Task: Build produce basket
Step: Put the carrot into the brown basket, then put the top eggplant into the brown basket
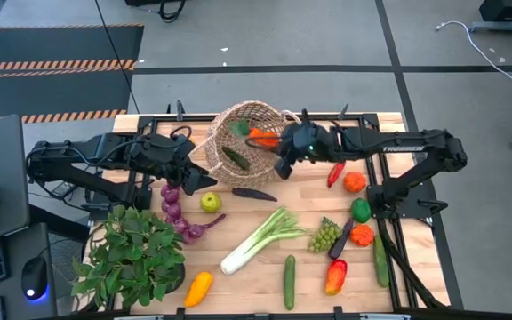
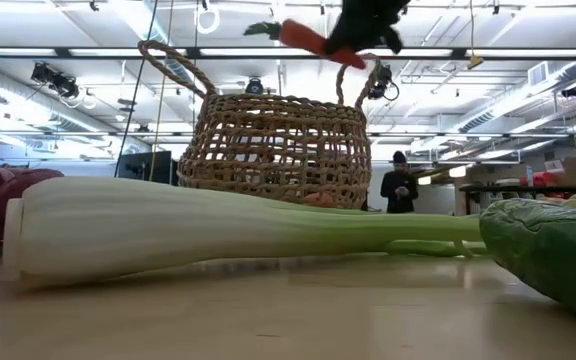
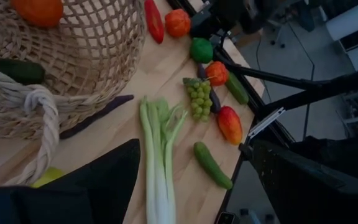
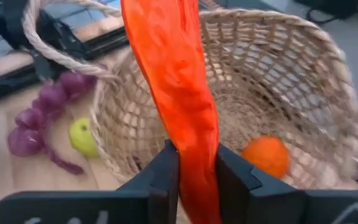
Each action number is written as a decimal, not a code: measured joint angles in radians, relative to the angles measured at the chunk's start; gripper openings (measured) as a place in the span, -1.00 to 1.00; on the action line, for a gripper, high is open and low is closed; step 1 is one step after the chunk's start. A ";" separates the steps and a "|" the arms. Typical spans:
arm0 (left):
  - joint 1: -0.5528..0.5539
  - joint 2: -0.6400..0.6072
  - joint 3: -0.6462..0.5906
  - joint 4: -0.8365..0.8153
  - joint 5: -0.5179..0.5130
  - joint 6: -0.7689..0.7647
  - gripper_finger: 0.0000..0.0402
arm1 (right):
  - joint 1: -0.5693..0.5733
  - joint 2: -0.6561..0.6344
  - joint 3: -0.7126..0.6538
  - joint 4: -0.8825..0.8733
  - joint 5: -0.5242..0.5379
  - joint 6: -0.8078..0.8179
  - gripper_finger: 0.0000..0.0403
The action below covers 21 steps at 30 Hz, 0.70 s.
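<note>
The tan woven basket (image 1: 243, 133) stands at the table's far middle, holding a dark green cucumber (image 1: 236, 158) and an orange (image 4: 266, 155). My right gripper (image 1: 283, 147) is over the basket's right rim, shut on a long orange-red carrot (image 1: 260, 135) with a green top (image 1: 238, 127). In the low view the carrot (image 2: 308, 38) hangs high above the basket (image 2: 278, 150). My left gripper (image 1: 196, 178) is open at the basket's left side, with a loop handle (image 3: 42, 124) just beside one finger; I cannot tell whether they touch. My right gripper pinches the carrot between its two fingers (image 4: 166, 171) at the end away from the green top (image 4: 194, 165). The fingers come from the table's right, slanting down. The carrot sticks out ahead of them, lifted clear over the basket's opening.
Across the near table lie a leek (image 1: 265, 238), grapes (image 1: 324, 236), a green apple (image 1: 210, 202), a purple string (image 1: 176, 209), a yellow squash (image 1: 198, 286), cucumbers (image 1: 289, 280) and peppers (image 1: 336, 276). A potted plant (image 1: 132, 253) stands near left. A person (image 2: 400, 185) stands in the room behind.
</note>
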 joint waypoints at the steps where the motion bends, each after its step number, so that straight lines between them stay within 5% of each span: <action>1: 0.000 0.000 0.000 0.003 0.000 0.000 0.58 | -0.015 0.007 0.000 0.020 -0.023 -0.004 -0.50; 13: -0.001 0.000 0.000 0.015 0.000 0.016 0.58 | -0.068 0.029 0.000 0.073 -0.143 0.004 0.48; 21: -0.001 0.000 0.000 0.014 0.000 0.034 0.58 | 0.088 -0.006 0.000 0.011 -0.226 0.000 0.63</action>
